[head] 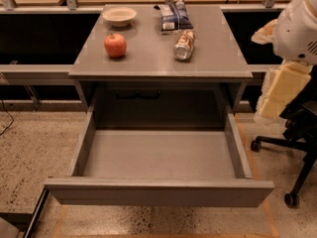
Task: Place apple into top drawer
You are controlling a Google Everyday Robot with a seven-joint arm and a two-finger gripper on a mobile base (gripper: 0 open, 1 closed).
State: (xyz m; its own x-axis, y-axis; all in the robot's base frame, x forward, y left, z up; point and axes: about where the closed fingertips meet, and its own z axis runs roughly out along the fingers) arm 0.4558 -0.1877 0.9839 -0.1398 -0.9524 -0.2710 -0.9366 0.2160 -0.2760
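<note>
The apple (115, 45), red-orange and round, sits on the left part of the grey cabinet top (148, 58), in front of a cream bowl. The top drawer (158, 192) is pulled wide open below the cabinet top, and its grey floor is bare. My gripper (277, 95), cream-coloured under a white arm joint, hangs at the right edge of the view. It is beside the cabinet's right side, well above the open drawer, far from the apple and holding nothing I can see.
A cream bowl (119, 16) stands at the back left of the top. A blue-white packet (174, 15) and a silvery can (184, 44) on its side lie to the right of the apple. An office chair base (292, 148) stands on the floor at right.
</note>
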